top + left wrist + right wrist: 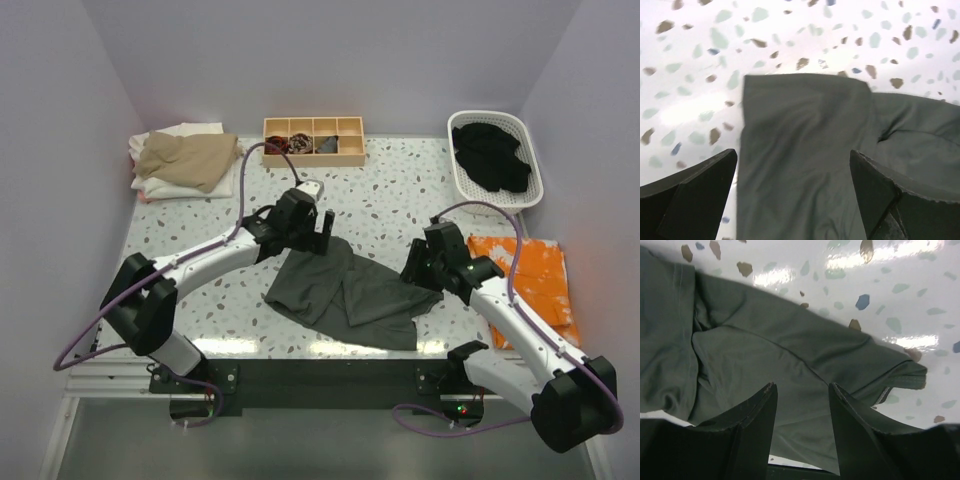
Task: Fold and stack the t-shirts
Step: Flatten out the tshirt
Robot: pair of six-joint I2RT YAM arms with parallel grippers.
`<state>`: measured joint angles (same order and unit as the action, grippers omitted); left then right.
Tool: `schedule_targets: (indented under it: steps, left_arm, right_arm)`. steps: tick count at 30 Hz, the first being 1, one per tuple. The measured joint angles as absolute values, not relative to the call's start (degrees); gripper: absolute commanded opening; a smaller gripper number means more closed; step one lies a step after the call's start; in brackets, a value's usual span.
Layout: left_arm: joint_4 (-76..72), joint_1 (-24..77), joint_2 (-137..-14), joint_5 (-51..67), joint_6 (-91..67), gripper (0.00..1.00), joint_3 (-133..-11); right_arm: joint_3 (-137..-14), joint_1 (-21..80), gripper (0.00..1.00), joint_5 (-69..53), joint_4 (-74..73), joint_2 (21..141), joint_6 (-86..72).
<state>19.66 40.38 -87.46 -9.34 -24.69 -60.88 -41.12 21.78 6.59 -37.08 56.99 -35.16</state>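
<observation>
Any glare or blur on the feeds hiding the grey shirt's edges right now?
Left wrist: slightly soft, table washed out bright, but edges of the charcoal t-shirt read clearly. Right wrist: sharp, glare patches on the table beyond the shirt. Top external: evenly lit, no harsh shadows.

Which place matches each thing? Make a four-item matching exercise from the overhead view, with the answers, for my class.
Things:
1. dark grey t-shirt
2. tan t-shirt
3. white basket
4. wooden tray

Places:
A. far right corner
B. far edge, middle
C. near middle, loosely spread
D. far left corner

Pairs: 1-C, 2-D, 3-A, 4-B
</observation>
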Motion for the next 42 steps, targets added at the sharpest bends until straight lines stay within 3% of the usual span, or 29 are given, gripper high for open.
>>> schedule_targets:
  steps: [15, 35, 37, 38, 42]
  left_arm:
    - [13.7, 43.9, -100.1, 1.6, -23.3, 1.0, -63.7]
    - [13.3, 44.4, -107.0, 2.8, -21.4, 1.0, -68.4]
    - [13.3, 44.4, -107.0, 2.8, -21.4, 1.0, -68.4]
    - [13.3, 44.4, -107.0, 2.8, -21.4, 1.0, -68.4]
    - [13.3, 44.4, -107.0, 2.8, -21.3, 1.0, -68.4]
  right_arm:
    - [-33.5, 22.6, 0.47, -4.2, -40.1, 46.4, -41.2]
    - [-28.5, 23.2, 0.57, -1.5, -37.7, 50.8, -44.0]
    - [-28.5, 23.2, 0.54, -0.8, -36.4, 51.8, -43.9]
    - [-28.5, 23.2, 0.36, -0.5, -35.7, 52.5, -43.9]
    - [-28.4, 23.2, 0.07, -0.3, -33.3, 54.1, -43.3]
